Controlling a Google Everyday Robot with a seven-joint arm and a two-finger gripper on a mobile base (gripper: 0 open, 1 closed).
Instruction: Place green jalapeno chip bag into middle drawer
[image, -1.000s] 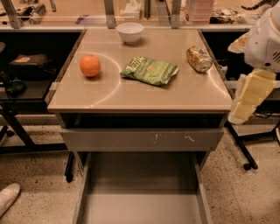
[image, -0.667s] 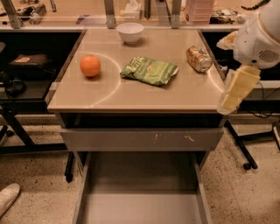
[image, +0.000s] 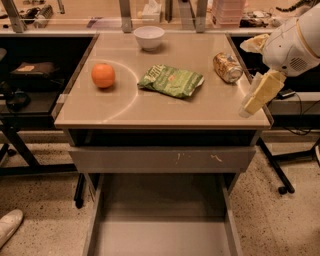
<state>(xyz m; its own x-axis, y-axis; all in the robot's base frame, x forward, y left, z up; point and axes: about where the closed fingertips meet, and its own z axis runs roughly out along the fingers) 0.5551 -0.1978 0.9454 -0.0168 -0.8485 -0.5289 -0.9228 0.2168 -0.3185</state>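
Green jalapeno chip bag (image: 171, 80) lies well apart from hand (image: 252, 102) at table (image: 150, 112) edge; grip empty.

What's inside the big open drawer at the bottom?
The middle drawer shows only bare grey floor; its back is hidden under the scratched drawer front. The green jalapeno chip bag lies on the tabletop; the gripper hangs by its right edge.

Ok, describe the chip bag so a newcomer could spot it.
On the tan tabletop, the green jalapeno chip bag lies flat mid-table, between the orange and the can. It's the only crinkly green thing; the gripper hovers near the can.
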